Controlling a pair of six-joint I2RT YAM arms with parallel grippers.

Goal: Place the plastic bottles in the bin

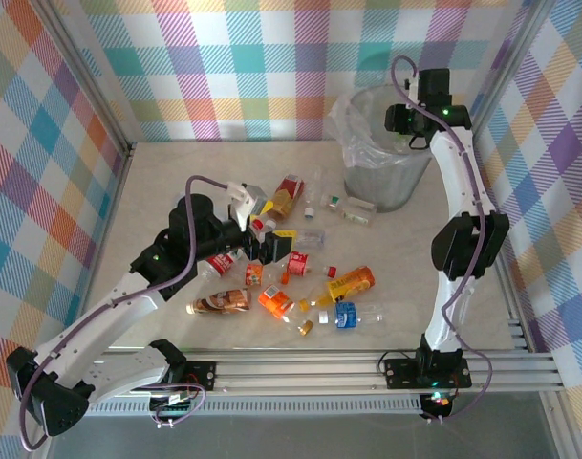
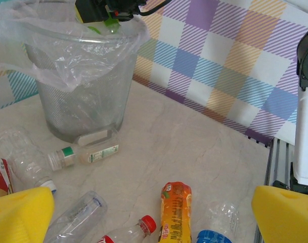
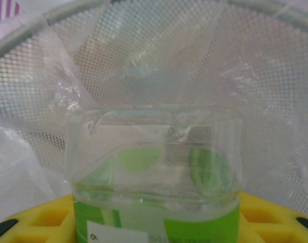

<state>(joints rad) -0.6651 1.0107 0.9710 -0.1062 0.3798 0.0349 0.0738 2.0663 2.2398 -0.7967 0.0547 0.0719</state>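
My right gripper is shut on a clear plastic bottle with a green label, yellow pads on both its sides. It hangs over the mouth of the bin, whose mesh wall and clear bag lie beneath. From above, the right gripper sits over the bin at the back right. My left gripper is open and high over the scattered bottles at the table's middle. Between its yellow fingers lie an orange bottle, a red-capped one and a blue-labelled one.
A green-capped bottle lies against the bin's foot. More bottles lie around: a brown one, a red-labelled one, an orange one. Checked walls close the back and sides; a metal rail runs along the near edge.
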